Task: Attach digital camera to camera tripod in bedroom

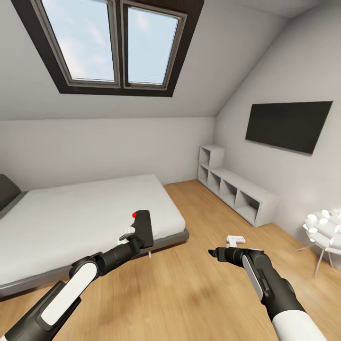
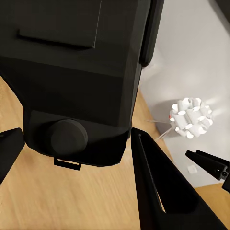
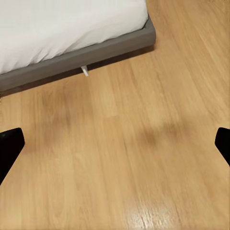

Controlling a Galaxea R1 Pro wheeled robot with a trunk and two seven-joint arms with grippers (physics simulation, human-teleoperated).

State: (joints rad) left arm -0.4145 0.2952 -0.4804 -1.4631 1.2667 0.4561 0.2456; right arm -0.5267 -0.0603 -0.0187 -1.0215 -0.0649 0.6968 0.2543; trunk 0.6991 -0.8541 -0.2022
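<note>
The robot stood in the bedroom, on a light wood plank floor (image 1: 199,265) under white sloped walls and a dark-framed skylight window (image 1: 116,45). A low grey-framed bed with a white mattress (image 1: 80,218) lay ahead to the left. Along the right wall ran a low white open-cubby shelf (image 1: 234,192), with a flat black wall screen (image 1: 289,125) above it and a white petal-shaped lamp (image 1: 324,229) farther right.

The left gripper (image 1: 137,239) was raised in front of the bed, its fingers closed on the small black digital camera with a red round spot on top (image 1: 143,227). In the left wrist view the camera body (image 2: 76,81) sat between the dark fingers (image 2: 163,187), its round knob facing the lens.

The right gripper (image 1: 214,253) hung over bare floor, well apart from the camera. Its fingers (image 3: 9,148) stood wide apart with nothing between them. The small white piece beside it was part of the gripper itself.
</note>
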